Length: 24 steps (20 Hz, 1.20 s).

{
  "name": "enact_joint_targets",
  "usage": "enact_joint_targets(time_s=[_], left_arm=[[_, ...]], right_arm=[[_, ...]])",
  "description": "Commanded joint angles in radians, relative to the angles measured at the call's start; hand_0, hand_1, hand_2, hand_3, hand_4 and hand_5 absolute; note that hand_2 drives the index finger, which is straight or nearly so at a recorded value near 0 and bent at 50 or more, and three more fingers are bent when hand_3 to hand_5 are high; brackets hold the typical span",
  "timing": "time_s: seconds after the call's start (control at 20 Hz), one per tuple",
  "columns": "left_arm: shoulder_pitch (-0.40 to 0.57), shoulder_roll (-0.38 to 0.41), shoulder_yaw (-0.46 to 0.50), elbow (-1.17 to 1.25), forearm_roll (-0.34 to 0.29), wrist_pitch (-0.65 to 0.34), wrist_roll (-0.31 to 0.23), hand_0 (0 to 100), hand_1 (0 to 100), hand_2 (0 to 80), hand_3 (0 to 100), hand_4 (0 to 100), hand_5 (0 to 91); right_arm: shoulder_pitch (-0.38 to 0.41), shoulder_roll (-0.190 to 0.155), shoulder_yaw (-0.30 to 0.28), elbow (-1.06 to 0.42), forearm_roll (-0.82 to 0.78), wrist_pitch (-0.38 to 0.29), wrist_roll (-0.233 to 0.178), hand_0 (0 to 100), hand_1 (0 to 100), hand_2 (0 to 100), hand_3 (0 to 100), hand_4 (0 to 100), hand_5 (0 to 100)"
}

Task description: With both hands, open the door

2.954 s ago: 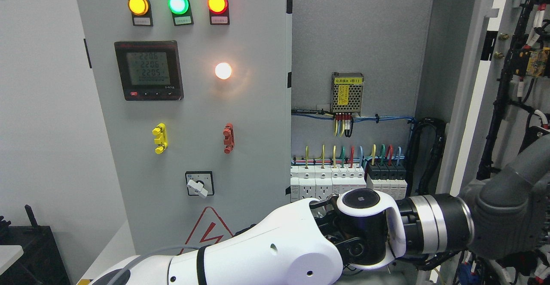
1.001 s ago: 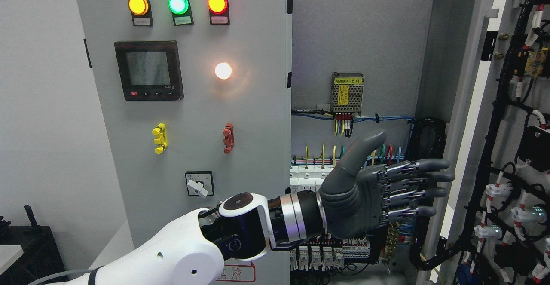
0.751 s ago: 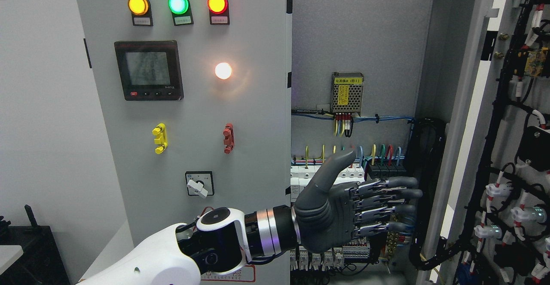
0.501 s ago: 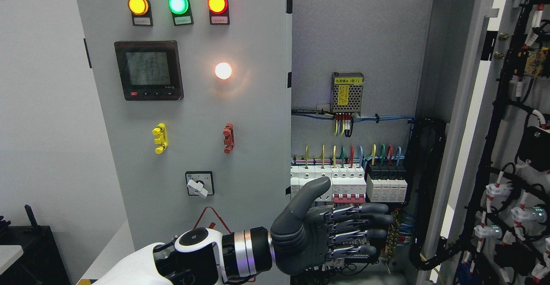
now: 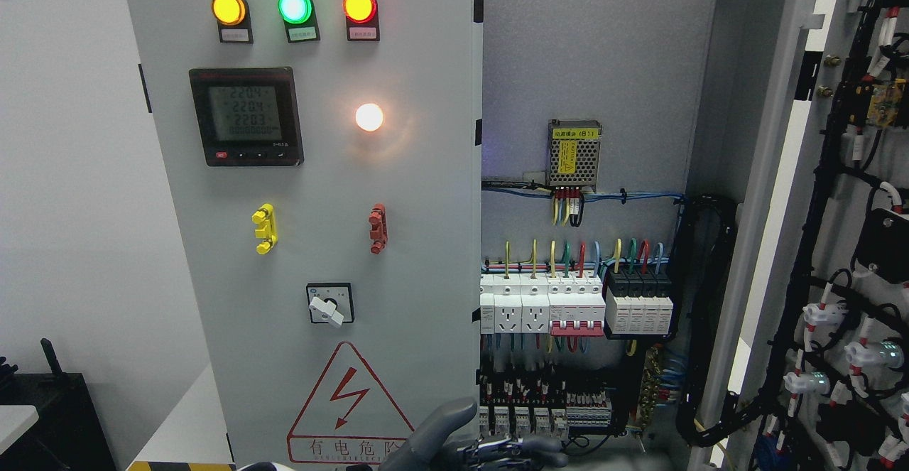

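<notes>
— Door (image 5: 845, 172) status? Where is it sitting?

— Door stands swung wide at the far right of my view, its inner face turned toward me, strung with black cable looms and white connectors. Its pale grey metal edge runs down beside the open cabinet interior (image 5: 589, 66).

— And the hand?

— I see only the left hand (image 5: 472, 446), low at the bottom edge near the middle. It is dark grey, smooth plastic with jointed fingers. The thumb points up and the fingers reach right, loosely extended, holding nothing and touching nothing I can make out. The right one I can't see at all.

— What's inside?

— A matte grey back plate, a small perforated metal power supply (image 5: 574, 153) with a yellow label, and below it a row of white breakers (image 5: 575, 305) fed by coloured wires.

— Left of that?

— The closed left panel (image 5: 319, 244), flat painted grey steel. It carries three round lamps (image 5: 294, 6), amber, green and red, a black square meter (image 5: 246, 116) with a lit display, a glowing white lamp (image 5: 368, 116), a yellow handle (image 5: 263, 229), a red handle (image 5: 378, 229), a rotary switch (image 5: 329, 304) and a red triangular warning sign (image 5: 348, 403).

— The room?

— A plain white wall (image 5: 71, 172) at far left.
</notes>
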Motion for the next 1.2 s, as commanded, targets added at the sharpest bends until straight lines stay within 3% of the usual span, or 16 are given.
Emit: enact_joint_targets(time_s=[0.0,0.35,0.6,0.8,1.15], left_arm=[[0.133,0.141,0.0,-0.046,-0.083,-0.021,-0.01,0,0,0.0,0,4,0.0],[0.242,0.202,0.001,-0.043,-0.156,-0.099,-0.043,0,0,0.0,0,4,0.0],[0.423,0.228,0.0,-0.036,-0.316,-0.223,-0.044,0,0,0.0,0,4,0.0],[0.543,0.253,-0.008,-0.036,-0.402,-0.303,-0.043,0,0,0.0,0,4,0.0],[0.704,0.281,-0.009,0.053,-0.442,-0.421,-0.044,0,0,0.0,0,4,0.0]], right_arm=[[-0.001,0.0,0.0,0.0,-0.009,-0.001,-0.001,0,0,0,0,0,0],[0.001,0.0,0.0,0.0,-0.009,-0.001,0.001,0,0,0,0,0,0],[0.001,0.0,-0.001,0.0,-0.009,-0.001,-0.001,0,0,0,0,0,0],[-0.001,0.0,-0.001,0.0,-0.009,-0.001,0.001,0,0,0,0,0,0],[-0.001,0.0,0.0,0.0,-0.009,-0.001,0.001,0,0,0,0,0,0]])
